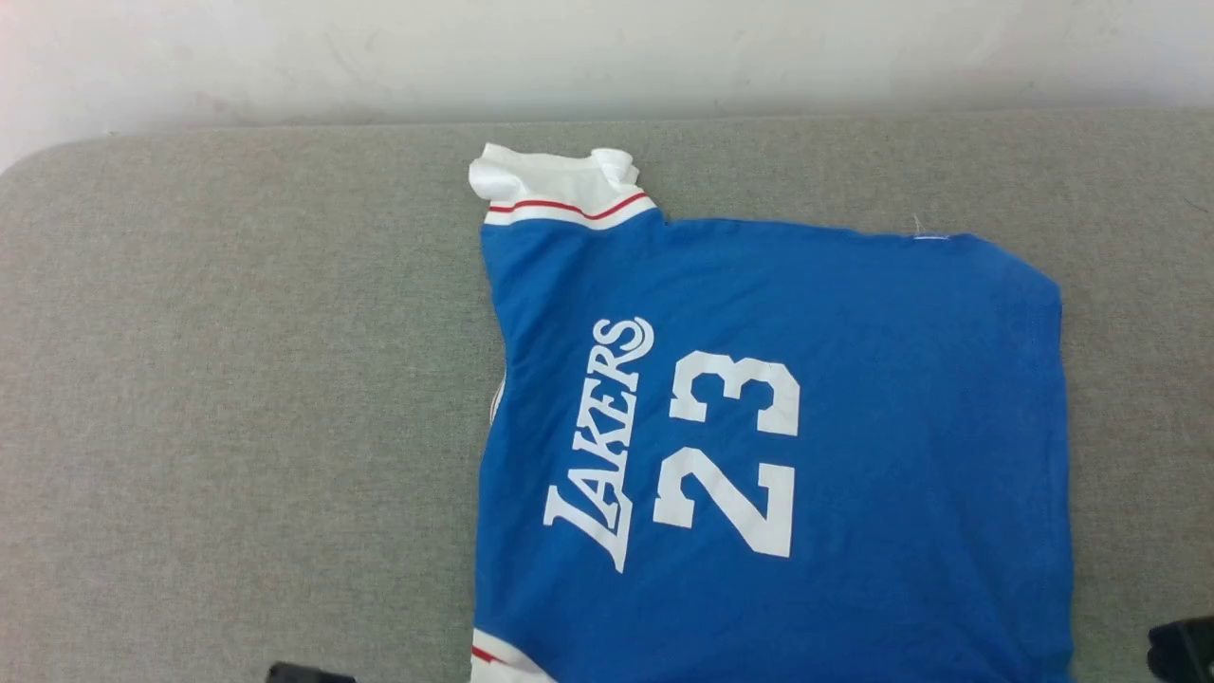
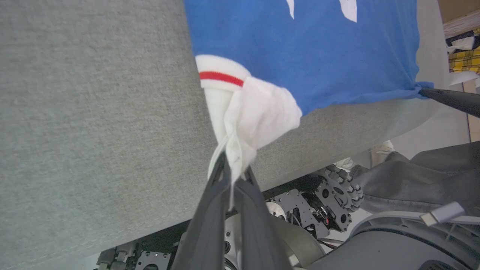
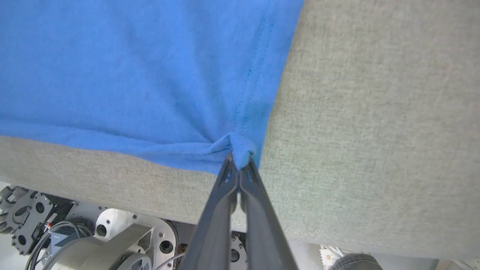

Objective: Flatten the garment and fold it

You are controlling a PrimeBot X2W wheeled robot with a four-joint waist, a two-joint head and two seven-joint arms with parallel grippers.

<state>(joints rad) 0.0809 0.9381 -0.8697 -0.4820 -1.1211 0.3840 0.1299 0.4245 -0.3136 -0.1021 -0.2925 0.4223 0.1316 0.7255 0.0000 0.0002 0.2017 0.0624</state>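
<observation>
The garment [image 1: 854, 398], a royal-blue jersey with white lettering and the number 23, lies spread on the grey table [image 1: 237, 379], its near edge lying short of the table's front. One white sleeve end with red trim [image 1: 560, 185] lies at the far side. In the left wrist view my left gripper [image 2: 234, 170] is shut on the other white sleeve end [image 2: 255, 112] at the table's front edge. My right gripper [image 3: 239, 163] is shut on the bunched blue hem corner [image 3: 242, 148]. Its dark finger [image 2: 450, 99] also shows in the left wrist view, pinching that corner.
The grey fabric table reaches far to the left of the garment. A pale wall [image 1: 607, 57] runs behind it. Below the front edge sit my base and wheels [image 2: 330, 195]. Dark grey cloth [image 2: 412, 180] and yellow plaid cloth [image 2: 465, 60] lie to the right.
</observation>
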